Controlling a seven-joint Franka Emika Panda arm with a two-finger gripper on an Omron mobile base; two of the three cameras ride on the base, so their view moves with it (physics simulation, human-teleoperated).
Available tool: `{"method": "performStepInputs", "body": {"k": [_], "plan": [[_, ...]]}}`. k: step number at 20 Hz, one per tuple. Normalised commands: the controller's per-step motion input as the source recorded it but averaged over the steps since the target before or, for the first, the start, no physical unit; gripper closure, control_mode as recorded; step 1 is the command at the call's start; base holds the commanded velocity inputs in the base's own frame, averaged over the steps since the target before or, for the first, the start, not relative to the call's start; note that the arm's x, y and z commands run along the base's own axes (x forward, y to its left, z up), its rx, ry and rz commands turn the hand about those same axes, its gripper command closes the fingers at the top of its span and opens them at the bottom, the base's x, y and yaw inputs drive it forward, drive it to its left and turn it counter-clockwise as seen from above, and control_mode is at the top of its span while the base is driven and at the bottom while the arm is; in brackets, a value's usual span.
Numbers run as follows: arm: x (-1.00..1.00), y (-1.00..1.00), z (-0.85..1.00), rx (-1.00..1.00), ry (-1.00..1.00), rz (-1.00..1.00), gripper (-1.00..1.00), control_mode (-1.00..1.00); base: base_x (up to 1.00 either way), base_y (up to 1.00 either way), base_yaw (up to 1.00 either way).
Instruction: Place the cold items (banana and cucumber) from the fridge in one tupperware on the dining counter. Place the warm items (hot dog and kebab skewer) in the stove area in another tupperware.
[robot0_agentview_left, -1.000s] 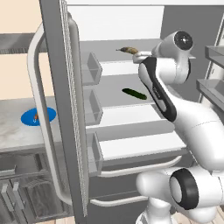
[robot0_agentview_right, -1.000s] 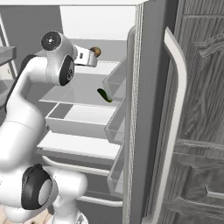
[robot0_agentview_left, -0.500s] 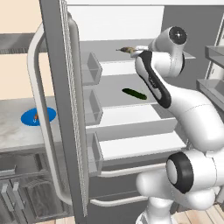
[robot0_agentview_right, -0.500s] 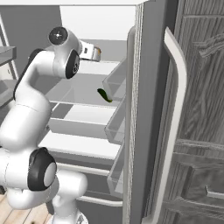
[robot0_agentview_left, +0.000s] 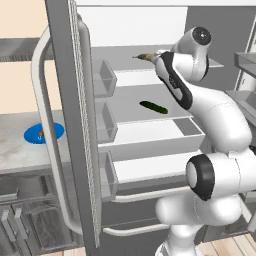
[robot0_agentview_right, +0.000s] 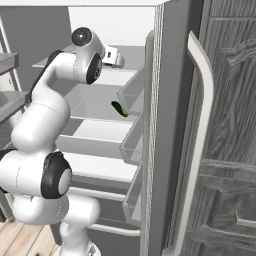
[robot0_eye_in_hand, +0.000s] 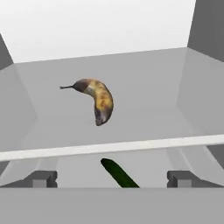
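A spotted brown-yellow banana (robot0_eye_in_hand: 98, 99) lies on the fridge's upper shelf, straight ahead of my gripper (robot0_eye_in_hand: 111, 178) in the hand view. The gripper is open, its two dark fingertips (robot0_eye_in_hand: 38, 178) set wide apart with nothing between them, just short of the shelf's white front edge (robot0_eye_in_hand: 109, 148). One shelf lower lies the dark green cucumber (robot0_eye_in_hand: 118, 173). From the left base view the banana's stem end (robot0_agentview_left: 144, 57) pokes out beside my hand and the cucumber (robot0_agentview_left: 153, 107) rests mid-shelf. In the right base view the cucumber (robot0_agentview_right: 119, 108) lies below my hand. The tupperware is out of view.
The open left fridge door (robot0_agentview_left: 75, 125), with its long handle and door bins (robot0_agentview_left: 106, 80), stands close on the arm's left. The right door (robot0_agentview_right: 167, 125) with bins flanks the other side. A blue plate (robot0_agentview_left: 44, 133) sits on the counter behind the left door.
The arm has lifted and reached further into the fridge, bringing the hand level with the upper shelf and close to the banana. The gripper stays open.
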Motion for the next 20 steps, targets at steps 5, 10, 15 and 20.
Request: {"method": "performStepInputs", "body": {"k": [5, 10, 15, 20], "plan": [[0.65, 0.0, 0.0, -0.02, 0.05, 0.0, -1.0, -1.0, 0.0, 0.0, 0.0], [0.76, 0.0, -0.01, -0.01, 0.02, 0.0, -1.0, -1.0, 0.0, 0.0, 0.0], [0.64, 0.0, -0.04, -0.01, 0.05, 0.0, -1.0, -1.0, 0.0, 0.0, 0.0], [0.65, 0.0, -0.07, -0.01, 0.09, 0.0, -1.0, -1.0, 0.0, 0.0, 0.0]]}}
